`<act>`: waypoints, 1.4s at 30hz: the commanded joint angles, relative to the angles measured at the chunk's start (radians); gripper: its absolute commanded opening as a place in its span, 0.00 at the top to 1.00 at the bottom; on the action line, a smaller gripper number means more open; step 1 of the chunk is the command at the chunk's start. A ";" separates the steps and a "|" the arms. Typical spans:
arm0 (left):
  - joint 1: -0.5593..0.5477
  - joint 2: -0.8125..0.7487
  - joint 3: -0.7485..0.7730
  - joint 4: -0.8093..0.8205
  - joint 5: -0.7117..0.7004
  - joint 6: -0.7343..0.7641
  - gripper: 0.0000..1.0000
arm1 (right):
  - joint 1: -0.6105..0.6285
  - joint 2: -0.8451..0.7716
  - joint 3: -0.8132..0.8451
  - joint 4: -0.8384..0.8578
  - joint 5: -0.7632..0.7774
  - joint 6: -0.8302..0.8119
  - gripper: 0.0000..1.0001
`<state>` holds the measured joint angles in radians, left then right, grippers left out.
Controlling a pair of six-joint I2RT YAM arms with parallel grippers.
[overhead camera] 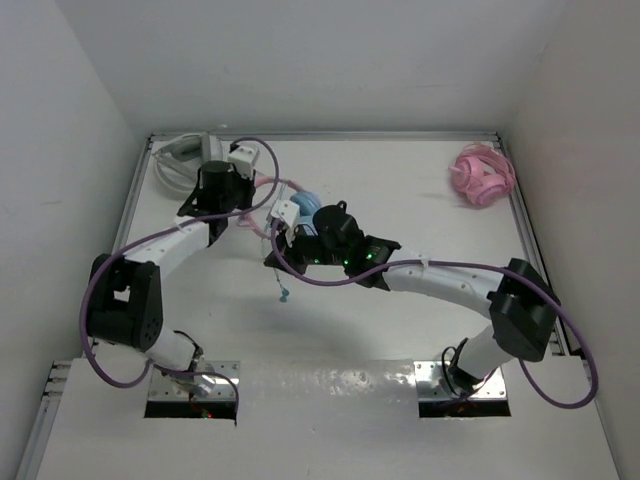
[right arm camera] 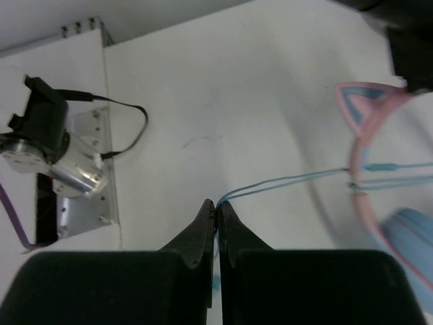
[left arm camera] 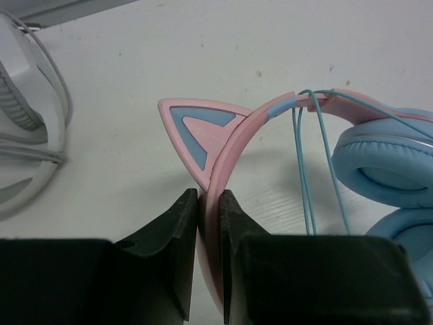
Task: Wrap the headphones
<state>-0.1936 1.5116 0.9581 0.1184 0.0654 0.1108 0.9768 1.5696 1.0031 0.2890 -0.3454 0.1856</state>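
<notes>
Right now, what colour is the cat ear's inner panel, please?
Light blue; the cat ear shows best in left wrist.

Blue cable (right arm camera: 284, 181) inside closed right pincer (right arm camera: 216, 207)

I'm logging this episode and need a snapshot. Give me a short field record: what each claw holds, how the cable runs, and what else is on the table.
left claw: shut on the headphones, pinching the pink headband just below a cat ear
right claw: shut on the cable, which stretches away to the headband
cable wrap: strands pass over the headband beside the ear cup
other items: white-grey headphones at far left corner; pink bundled headphones at far right
</notes>
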 commanded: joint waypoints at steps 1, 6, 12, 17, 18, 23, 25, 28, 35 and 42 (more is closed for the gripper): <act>-0.027 -0.080 -0.024 0.179 -0.061 0.226 1.00 | 0.000 -0.074 0.101 -0.262 0.151 -0.148 1.00; -0.056 -0.120 -0.068 0.181 -0.035 0.421 1.00 | -0.001 -0.097 0.210 -0.467 0.359 -0.273 1.00; -0.133 -0.159 -0.113 0.133 -0.001 0.556 1.00 | -0.003 -0.085 0.268 -0.550 0.638 -0.428 1.00; -0.148 -0.159 -0.121 0.092 0.019 0.580 1.00 | -0.042 -0.074 0.285 -0.556 0.749 -0.521 1.00; -0.147 -0.160 -0.110 0.080 0.039 0.579 1.00 | -0.050 -0.074 0.284 -0.539 0.778 -0.544 1.00; -0.150 -0.172 -0.079 -0.017 0.129 0.567 1.00 | -0.134 -0.059 0.256 -0.459 0.806 -0.632 1.00; -0.152 -0.179 -0.065 -0.055 0.145 0.561 1.00 | -0.177 -0.049 0.246 -0.410 0.803 -0.682 1.00; -0.159 -0.182 -0.044 -0.106 0.180 0.549 1.00 | -0.231 -0.020 0.238 -0.350 0.743 -0.732 1.00; -0.201 -0.182 0.021 -0.200 0.166 0.515 1.00 | -0.257 0.108 0.285 -0.216 0.775 -0.942 1.00; -0.214 -0.180 0.031 -0.224 0.168 0.498 1.00 | -0.302 0.170 0.319 -0.110 0.773 -1.005 1.00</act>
<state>-0.3588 1.3846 0.9421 -0.1238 0.1375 0.5713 0.7483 1.7184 1.2716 0.0792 0.2836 -0.7578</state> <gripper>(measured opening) 0.116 0.002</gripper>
